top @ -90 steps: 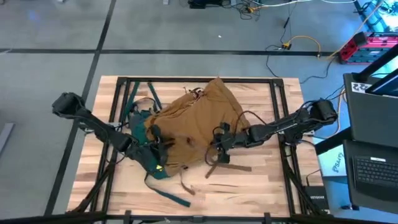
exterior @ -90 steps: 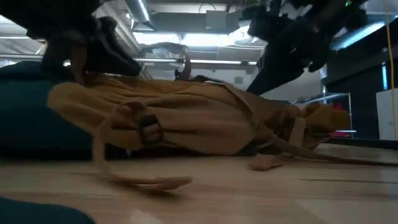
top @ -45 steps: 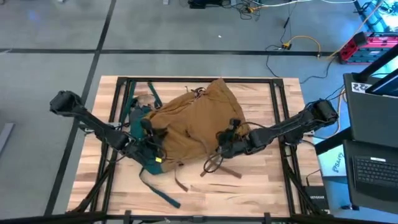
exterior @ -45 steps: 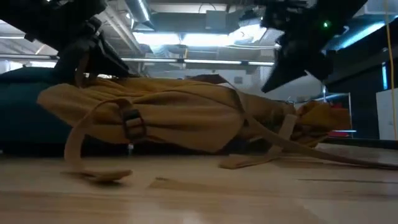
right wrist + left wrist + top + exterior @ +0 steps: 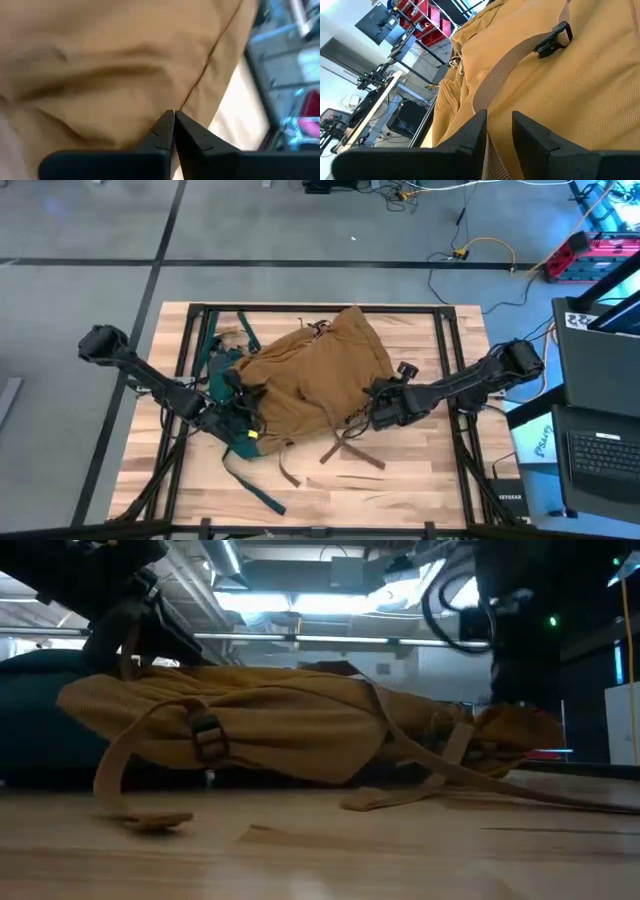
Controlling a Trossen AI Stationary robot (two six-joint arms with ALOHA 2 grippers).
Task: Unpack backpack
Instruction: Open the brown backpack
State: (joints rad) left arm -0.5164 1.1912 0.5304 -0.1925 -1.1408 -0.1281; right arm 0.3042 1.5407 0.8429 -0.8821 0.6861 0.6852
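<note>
The backpack [image 5: 315, 375] lies flat on the table, tan body in the middle, dark teal base [image 5: 225, 380] at its left end. My left gripper [image 5: 243, 395] is at that left end, shut on a tan webbing strap. My right gripper [image 5: 375, 412] is at the backpack's right edge; the right wrist view shows it [image 5: 173, 117] shut, tips close against tan fabric [image 5: 100, 65]. In the low view the backpack [image 5: 260, 730] rests on its underside, and a buckled strap [image 5: 205, 735] loops down to the tabletop. My left gripper pinches a narrow strip of tan webbing [image 5: 495, 155] between its two fingers, at the backpack's left end beside the teal base. The strip runs along the gap between the fingers. The backpack's body lies on the table. My right gripper: I cannot tell whether its shut tips touch the fabric.
Loose tan straps [image 5: 350, 452] trail from the backpack toward the table's near edge, and a teal strap [image 5: 255, 490] lies at the near left. Black frame rails [image 5: 190, 350] cross the tabletop on both sides. Bare wood [image 5: 400, 490] shows near the front edge.
My right gripper has gone toward the table's right edge, from over the backpack's body to its right edge. My left gripper has drawn back a little toward the left, and the backpack's near-left part and its loose straps have shifted that way with it.
</note>
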